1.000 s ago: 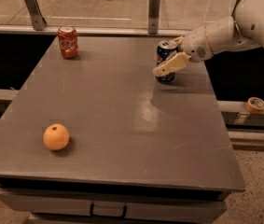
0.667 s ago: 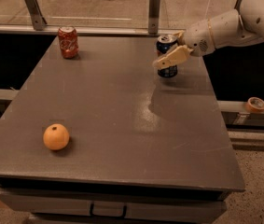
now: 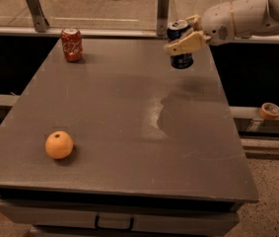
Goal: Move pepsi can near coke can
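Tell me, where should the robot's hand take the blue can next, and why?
Probably carry it left. The hand grips the pepsi can, lifted above the table on its far right side, while the coke can stands at the far left corner, so a wide gap separates them.

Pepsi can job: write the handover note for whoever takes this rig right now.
The gripper: shut on the pepsi can, at the far right of the table; can appears lifted off the top.
The coke can: upright at far left corner, well apart from it.
Done: grasp and lift. Left: carry left, set down beside the coke can, release.
Near left: orange, out of the path.
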You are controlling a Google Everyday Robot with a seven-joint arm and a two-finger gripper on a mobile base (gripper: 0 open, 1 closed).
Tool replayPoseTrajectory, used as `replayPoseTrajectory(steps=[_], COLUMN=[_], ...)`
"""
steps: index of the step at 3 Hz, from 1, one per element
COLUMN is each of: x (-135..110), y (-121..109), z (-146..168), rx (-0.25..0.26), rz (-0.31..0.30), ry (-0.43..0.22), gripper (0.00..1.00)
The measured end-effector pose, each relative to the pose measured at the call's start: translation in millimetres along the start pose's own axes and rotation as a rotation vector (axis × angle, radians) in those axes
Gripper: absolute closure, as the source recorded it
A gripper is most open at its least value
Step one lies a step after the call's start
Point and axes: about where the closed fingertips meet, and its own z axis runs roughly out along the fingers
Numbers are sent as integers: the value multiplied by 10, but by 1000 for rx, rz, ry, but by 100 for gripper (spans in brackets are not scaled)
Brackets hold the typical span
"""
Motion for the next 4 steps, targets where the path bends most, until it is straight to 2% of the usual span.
replayPoseTrajectory(steps=[1, 2, 3, 4], x=[0, -141, -431, -732], y=[0, -21, -99, -183], z=[1, 296, 852, 1421], rx=[0, -27, -55, -59], rz=[0, -11, -38, -57], ry=[0, -45, -123, -186], gripper=[100, 100, 100, 100])
